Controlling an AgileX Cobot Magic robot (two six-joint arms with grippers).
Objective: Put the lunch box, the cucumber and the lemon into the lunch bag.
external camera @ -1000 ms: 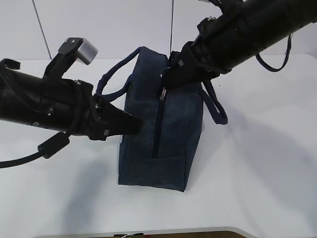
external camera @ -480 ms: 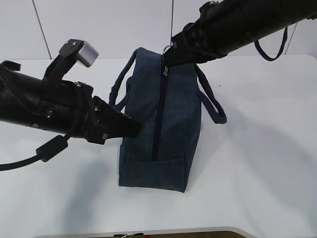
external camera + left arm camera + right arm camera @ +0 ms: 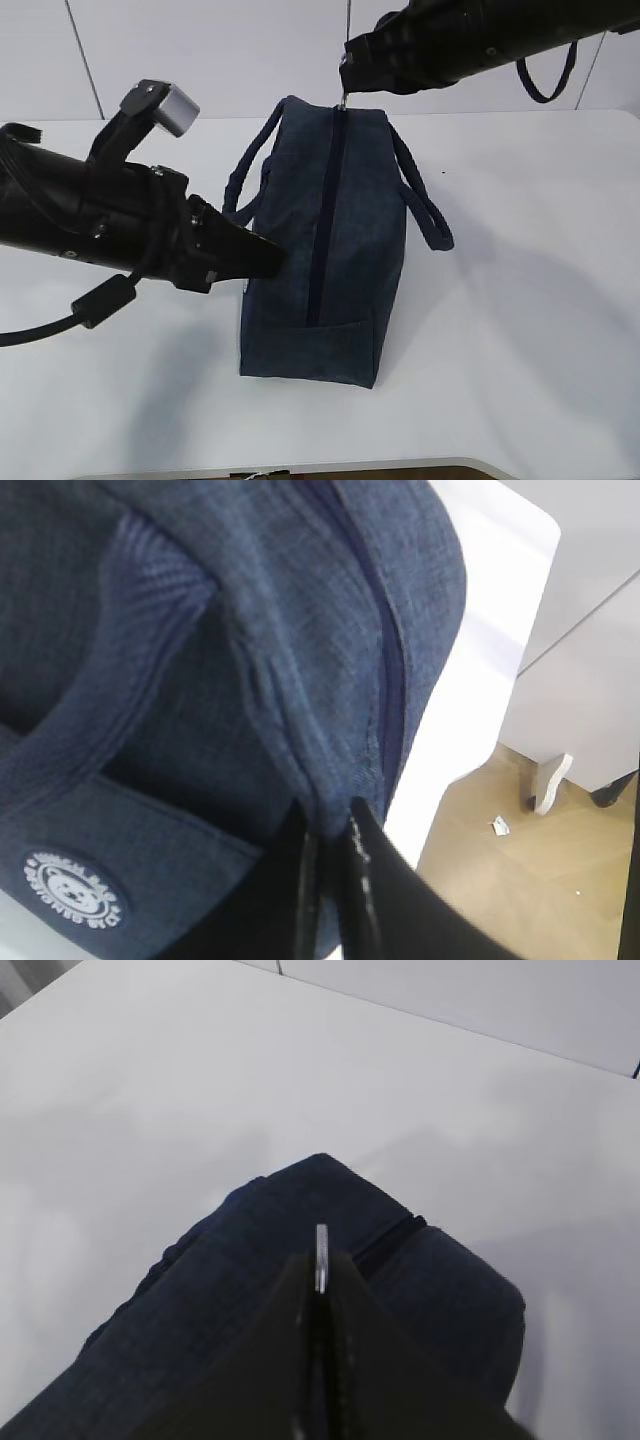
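The dark navy lunch bag stands on the white table, its zipper a dark line along the top. My left gripper is shut on a fold of the bag's side fabric; the left wrist view shows the fingertips pinching the cloth near the round white logo. My right gripper is above the bag's far end, shut on the metal ring pull. The bag lies below it. The lunch box, cucumber and lemon are out of view.
The two loop handles hang to the bag's sides. A dark cable loop hangs from the right arm. The table's front edge is close. The left wrist view shows the table edge and the floor.
My right gripper has moved away along the bag's top, taking the ring pull from the middle of the zipper to its far end. The left gripper has kept its hold.
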